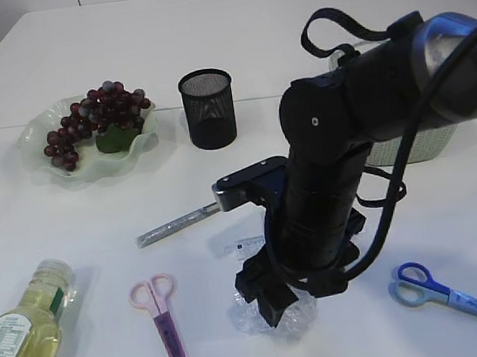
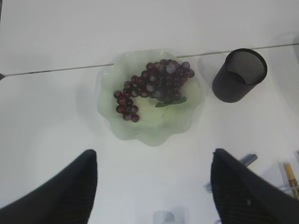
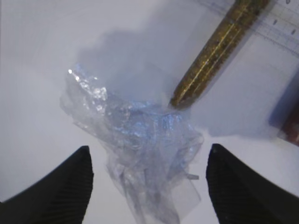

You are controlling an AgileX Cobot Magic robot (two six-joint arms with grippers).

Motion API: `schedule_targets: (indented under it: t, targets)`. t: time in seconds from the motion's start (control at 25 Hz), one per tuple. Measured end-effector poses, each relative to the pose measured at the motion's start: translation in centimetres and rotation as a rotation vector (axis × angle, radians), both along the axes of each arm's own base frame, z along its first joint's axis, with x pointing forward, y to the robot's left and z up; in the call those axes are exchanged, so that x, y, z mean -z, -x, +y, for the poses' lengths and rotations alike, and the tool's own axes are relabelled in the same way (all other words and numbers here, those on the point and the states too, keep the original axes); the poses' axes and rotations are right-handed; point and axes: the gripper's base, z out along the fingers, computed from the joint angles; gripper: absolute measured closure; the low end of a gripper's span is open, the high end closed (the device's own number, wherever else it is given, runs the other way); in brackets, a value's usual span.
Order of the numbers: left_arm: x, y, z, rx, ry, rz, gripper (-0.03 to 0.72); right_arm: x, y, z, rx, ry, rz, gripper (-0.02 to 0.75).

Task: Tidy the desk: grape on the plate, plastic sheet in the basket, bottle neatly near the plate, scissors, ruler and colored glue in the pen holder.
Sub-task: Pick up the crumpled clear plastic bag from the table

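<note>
The grape (image 1: pixel 93 112) is already being carried by the plate (image 1: pixel 47 164); everything else is being left on the worktop (image 1: pixel 71 244); the plastic sheet (image 3: pixel 135 149), crumpled and glassy, is being straddled by the right gripper (image 3: pixel 147 186), fingers wide; the left gripper (image 2: pixel 154 186) is being held wide, empty, pointed toward the plate.

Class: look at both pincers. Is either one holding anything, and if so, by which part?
Nothing is held. The right pincer stands open over the plastic sheet; the left pincer hangs open, pointed toward the plate.
</note>
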Motion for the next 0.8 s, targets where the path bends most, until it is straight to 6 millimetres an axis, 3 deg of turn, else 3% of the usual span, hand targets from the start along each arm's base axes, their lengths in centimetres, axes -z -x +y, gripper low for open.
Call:
schedule_targets:
  t: [0.12, 0.24, 0.52, 0.72, 0.8]
  targets:
    - [0.0, 0.0, 0.0, 0.0, 0.0, 0.0, 0.139, -0.05, -0.2, 0.1, 0.003, -0.01, -0.02, 0.16]
    - [0.0, 0.0, 0.0, 0.0, 0.0, 0.0, 0.139, -0.07, -0.3, 0.15, 0.005, -0.016, -0.031, 0.219]
    - [0.0, 0.0, 0.0, 0.0, 0.0, 0.0, 0.14, 0.26, -0.26, 0.14, 0.004, -0.007, -0.017, 0.475]
    - [0.0, 0.0, 0.0, 0.0, 0.0, 0.0, 0.144, 0.3, 0.3, -0.16, -0.009, 0.026, 0.043, 0.708]
    - [0.0, 0.0, 0.0, 0.0, 0.0, 0.0, 0.154, 0.3, 0.43, -0.22, -0.01, 0.032, 0.058, 0.722]
